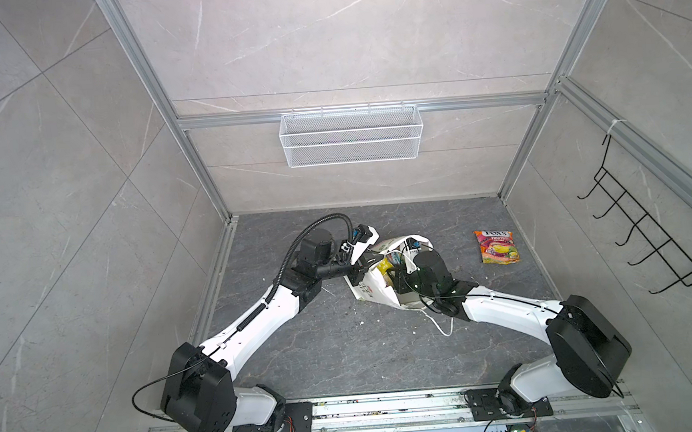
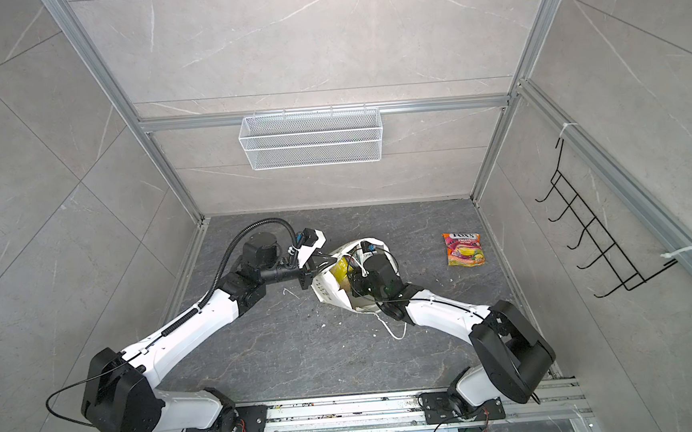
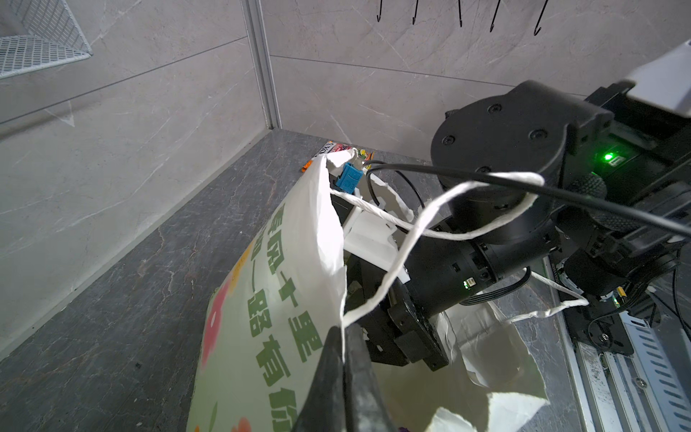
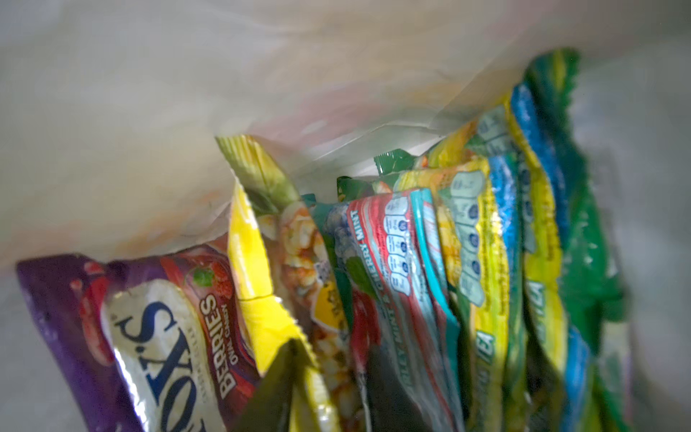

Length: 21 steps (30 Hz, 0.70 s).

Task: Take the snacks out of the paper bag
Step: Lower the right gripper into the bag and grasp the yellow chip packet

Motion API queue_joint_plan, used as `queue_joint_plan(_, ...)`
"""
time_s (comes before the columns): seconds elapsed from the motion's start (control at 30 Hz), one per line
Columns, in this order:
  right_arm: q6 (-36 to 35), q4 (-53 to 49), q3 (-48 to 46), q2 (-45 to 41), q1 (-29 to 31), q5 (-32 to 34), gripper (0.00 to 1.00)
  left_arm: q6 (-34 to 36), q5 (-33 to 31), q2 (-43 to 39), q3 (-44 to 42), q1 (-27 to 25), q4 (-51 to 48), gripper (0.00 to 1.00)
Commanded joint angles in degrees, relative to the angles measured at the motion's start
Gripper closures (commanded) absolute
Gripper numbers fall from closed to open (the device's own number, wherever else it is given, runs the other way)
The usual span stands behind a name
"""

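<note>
While left fingers point(image 3: 329, 377) clamp the paper bag point(image 3: 269, 299), right fingers point(image 4: 389, 392) straddle blurred snacks point(image 4: 389, 262), grip unclear.

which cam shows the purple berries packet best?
Right wrist: the purple packet sits close inside the paper bag, label readable. In both top views and the left wrist view it cannot be made out.

Both top views are looking steeply down from high over the near edge of the table point(image 1: 387, 347) toward the back wall point(image 1: 344, 38), taking in the whole scene from afar and sharing nearly all of it. The left wrist camera is looking past the left gripper point(image 3: 342, 336) at the paper bag point(image 3: 261, 299) from close up, also catching the right arm point(image 3: 504, 149), as both top views do. The right wrist camera is peering inside the bag, very near the snacks point(image 4: 392, 262).
</note>
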Motion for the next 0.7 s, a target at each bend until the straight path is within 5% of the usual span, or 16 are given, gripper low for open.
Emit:
queue_joint_plan(0.0, -0.05, 1.68, 1.22, 0.29, 0.23, -0.88, 0.77, -0.12, 2.61, -1.01, 1.85, -0.45, 2.34, 1.00)
queue_joint_plan(0.23, -0.36, -0.88, -0.29, -5.00, 0.29, -0.80, 0.90, -0.10, 1.45, -0.79, 1.69, -0.47, 2.76, 1.00)
queue_joint_plan(0.67, -2.60, -4.52, -3.90, -13.80, 0.30, -0.14, 0.94, -2.94, -5.91, -0.85, 0.81, -0.37, 6.33, 1.00)
